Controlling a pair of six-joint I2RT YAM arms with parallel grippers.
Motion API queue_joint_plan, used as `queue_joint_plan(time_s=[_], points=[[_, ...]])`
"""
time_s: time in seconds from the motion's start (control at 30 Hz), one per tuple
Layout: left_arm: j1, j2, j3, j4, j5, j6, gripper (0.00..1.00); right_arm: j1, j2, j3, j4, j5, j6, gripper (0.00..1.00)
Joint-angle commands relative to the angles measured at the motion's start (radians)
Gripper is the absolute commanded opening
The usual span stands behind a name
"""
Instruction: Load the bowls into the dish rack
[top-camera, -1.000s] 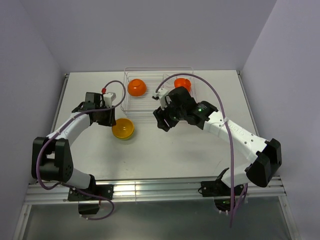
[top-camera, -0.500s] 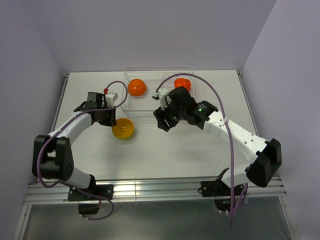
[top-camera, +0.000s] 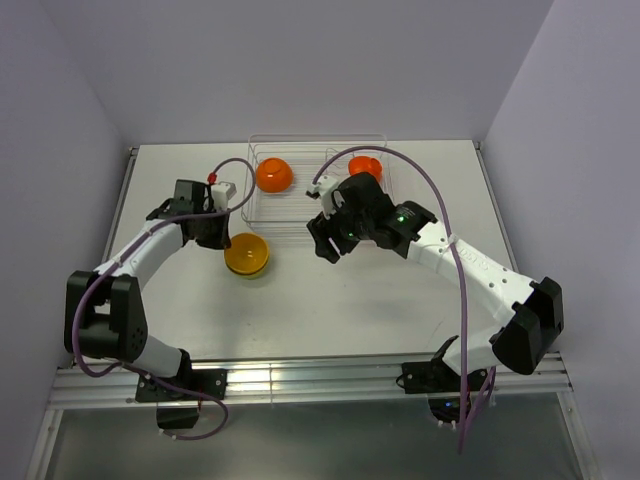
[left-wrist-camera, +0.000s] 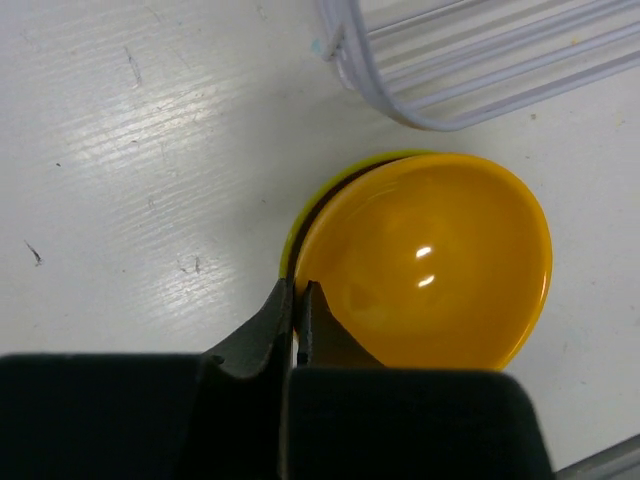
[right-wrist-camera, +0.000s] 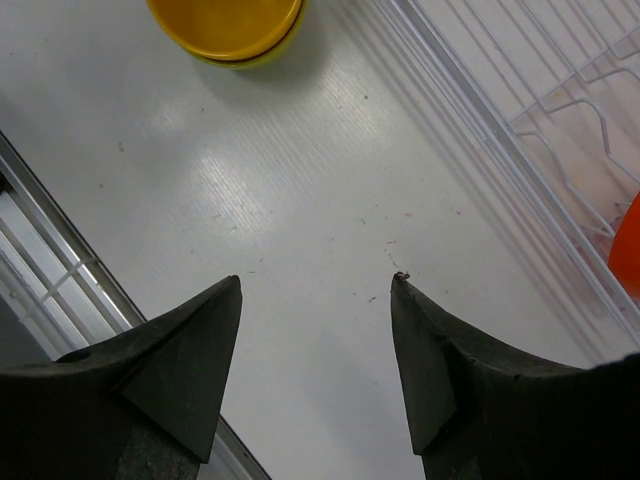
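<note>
A yellow-orange bowl (top-camera: 246, 254) sits on the table just left of the dish rack's front, nested in a yellow-green bowl whose rim (left-wrist-camera: 298, 213) peeks out on its left. My left gripper (top-camera: 222, 238) is shut on the yellow-orange bowl's (left-wrist-camera: 430, 260) near rim, one finger inside and one outside (left-wrist-camera: 297, 286). The clear dish rack (top-camera: 318, 190) holds an orange bowl (top-camera: 273, 175) at its left and a red-orange bowl (top-camera: 365, 167) at its right. My right gripper (top-camera: 322, 246) is open and empty above the table (right-wrist-camera: 317, 280) in front of the rack.
The rack's rounded corner (left-wrist-camera: 400, 95) lies just beyond the held bowl. In the right wrist view the stacked bowls (right-wrist-camera: 225, 25) are at the top left, the rack ribs (right-wrist-camera: 500, 120) at the right, and the table's metal edge (right-wrist-camera: 40, 260) at the left.
My left gripper has shifted slightly toward the back and the yellow-orange bowl has moved a little with it. The right arm has barely moved.
</note>
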Motion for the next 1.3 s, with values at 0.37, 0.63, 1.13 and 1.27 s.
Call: queue_joint_plan(time_s=[0.37,0.63,1.13,1.27], points=[[-0.004,-0.263,0.168,-0.028,0.398,-0.188,0.0,-0.199,-0.061,0.141,0.044,-0.333,0.163,0.99],[-0.004,-0.259,0.259,0.224,0.449,-0.478,0.0,-0.318,-0.063,0.278,0.189,-0.569,0.445,0.99],[-0.011,-0.133,0.256,0.557,0.469,-0.82,0.0,-0.355,0.006,0.257,0.337,-0.538,0.917,1.0],[-0.012,-0.127,0.251,0.558,0.47,-0.834,0.0,-0.345,0.027,0.217,0.395,-0.534,0.973,1.0]])
